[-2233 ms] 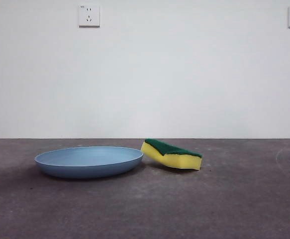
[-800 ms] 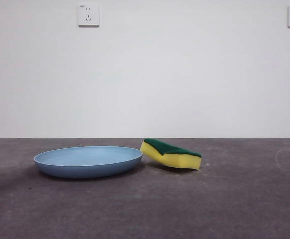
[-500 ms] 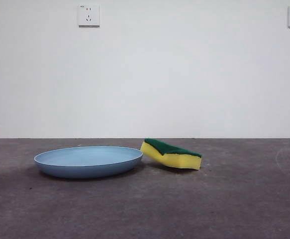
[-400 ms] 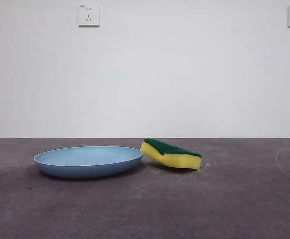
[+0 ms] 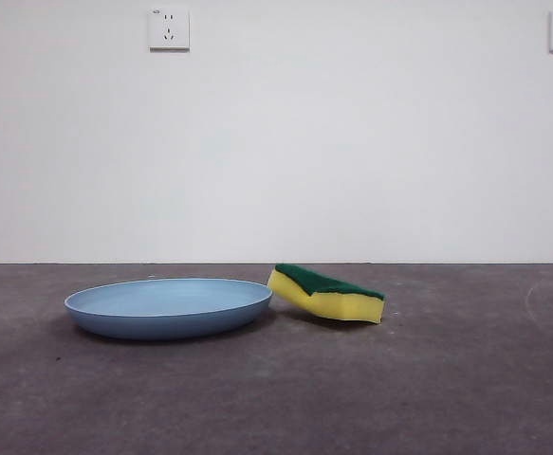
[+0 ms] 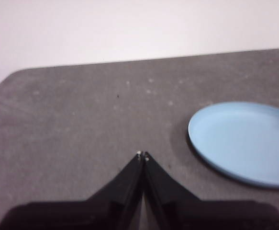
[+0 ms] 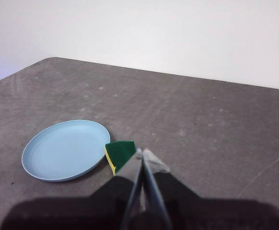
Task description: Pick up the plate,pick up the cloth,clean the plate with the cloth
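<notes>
The light-blue plate (image 5: pixel 169 306) lies flat on the dark table, left of centre in the front view. It also shows in the left wrist view as the plate (image 6: pixel 247 141) and in the right wrist view as the plate (image 7: pixel 65 149). The cloth (image 5: pixel 326 293), a yellow sponge with a green top, leans with one end on the plate's right rim; the cloth (image 7: pixel 119 154) is partly hidden behind the right jaws. My left gripper (image 6: pixel 143 155) is shut and empty, off to the plate's side. Above and short of the sponge, my right gripper (image 7: pixel 141 152) is shut and empty. Neither arm appears in the front view.
The grey table (image 5: pixel 447 379) runs back to a white wall with two sockets (image 5: pixel 169 29). The table's rounded corner (image 6: pixel 15 79) shows in the left wrist view.
</notes>
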Robot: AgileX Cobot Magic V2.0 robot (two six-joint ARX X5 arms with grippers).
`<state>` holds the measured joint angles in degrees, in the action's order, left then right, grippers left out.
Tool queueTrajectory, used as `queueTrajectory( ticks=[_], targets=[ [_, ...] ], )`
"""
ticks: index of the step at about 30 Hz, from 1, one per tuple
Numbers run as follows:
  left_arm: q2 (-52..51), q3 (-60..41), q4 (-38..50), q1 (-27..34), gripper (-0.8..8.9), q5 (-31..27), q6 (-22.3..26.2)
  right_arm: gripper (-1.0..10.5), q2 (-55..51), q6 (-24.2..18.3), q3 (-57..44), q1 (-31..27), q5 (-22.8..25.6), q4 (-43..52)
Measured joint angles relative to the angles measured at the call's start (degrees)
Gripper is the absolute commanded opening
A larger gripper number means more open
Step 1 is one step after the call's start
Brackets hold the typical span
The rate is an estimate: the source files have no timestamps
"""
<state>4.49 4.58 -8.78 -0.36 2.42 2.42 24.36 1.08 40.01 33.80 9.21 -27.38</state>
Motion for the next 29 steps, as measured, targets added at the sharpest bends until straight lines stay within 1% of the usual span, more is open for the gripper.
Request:
queueTrajectory(
  ticks=[6,9,18,29],
  targets=[
    [-2.69,-3.61,-0.63,1.31,-0.03,0.87,-0.59,0.0,0.02,0.0,0.0,0.0,0.0,0.0],
    [-4.22,-3.58,-1.62,1.64,0.0,0.98,-0.98,0.0,0.02,0.0,0.0,0.0,0.0,-0.02],
    [-4.22,-3.58,-1.6,1.75,0.0,0.94,-2.01,0.0,0.02,0.0,0.0,0.0,0.0,-0.02],
    [-4.22,-3.58,-1.6,1.75,-0.01,0.92,-2.01,0.0,0.02,-0.02,0.0,0.0,0.0,-0.02]
  ],
)
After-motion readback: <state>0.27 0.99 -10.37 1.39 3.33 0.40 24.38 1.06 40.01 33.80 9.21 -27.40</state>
